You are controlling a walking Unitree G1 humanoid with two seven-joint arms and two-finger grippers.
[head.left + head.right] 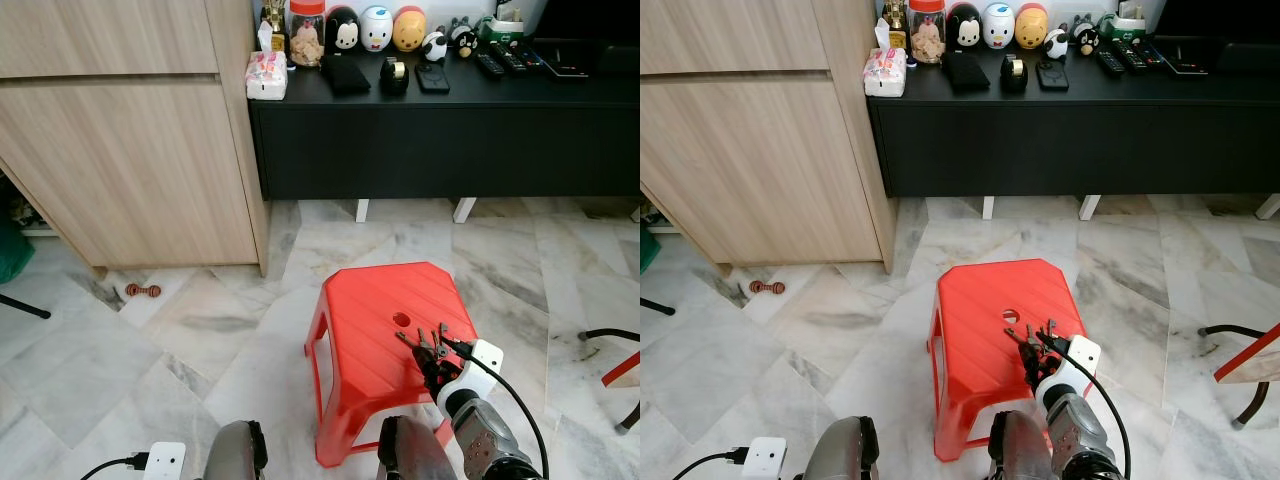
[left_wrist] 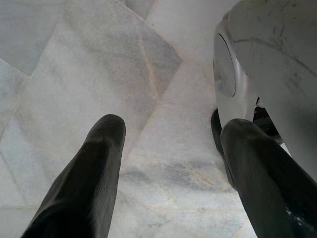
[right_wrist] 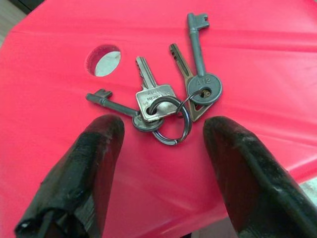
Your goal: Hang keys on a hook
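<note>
A bunch of keys [image 3: 166,101] on a metal ring lies flat on the red plastic stool [image 1: 370,310], near the stool's right front part, beside its round hole [image 3: 103,59]. My right gripper [image 3: 158,131] is open just above the stool top, one black finger on each side of the key ring, nothing held. In the left eye view the keys [image 1: 424,343] show just ahead of the right gripper [image 1: 437,362]. My left gripper [image 2: 168,134] hangs open over the marble floor beside my leg.
A black low cabinet [image 1: 440,130] with jars, figurines and remotes on top stands at the back. A wooden cupboard [image 1: 130,150] is on the left. A small dumbbell-shaped toy [image 1: 142,290] lies on the floor. A chair leg [image 1: 612,345] is at the right.
</note>
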